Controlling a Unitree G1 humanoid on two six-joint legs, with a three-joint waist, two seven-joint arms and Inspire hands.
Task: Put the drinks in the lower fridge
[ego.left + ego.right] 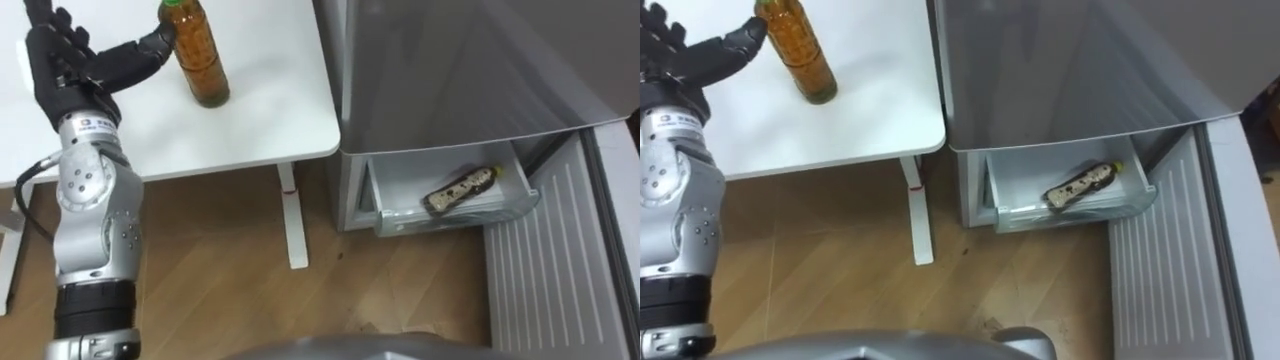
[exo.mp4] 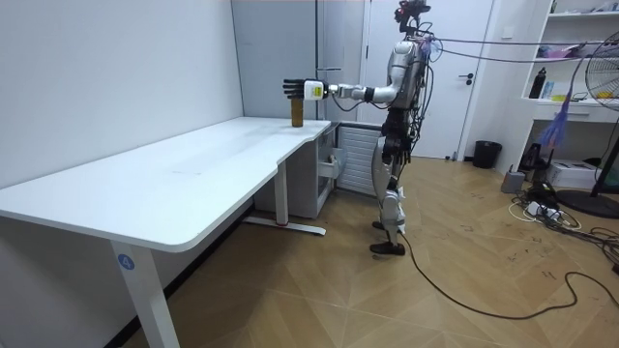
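An amber drink bottle [image 1: 200, 60] with a green cap stands upright on the white table [image 1: 260, 120], near its right edge. My left hand [image 1: 65, 65] is just left of the bottle, open, its fingers straight and its thumb stretched out to the bottle's neck. Nothing is curled round the bottle. A second drink bottle [image 1: 462, 188] with a pale, dark-speckled label lies on its side in the fridge's pulled-out lower drawer [image 1: 455, 218]. In the room view I stand beyond the table's end, to the right of the fridge, left hand [image 2: 293, 88] held out over the bottle [image 2: 297, 113].
The grey fridge body [image 1: 470, 70] stands right of the table. Its open lower door [image 1: 560, 260] with ribbed inner lining juts out at the lower right. A white table leg [image 1: 293, 225] stands on the wooden floor between table and fridge.
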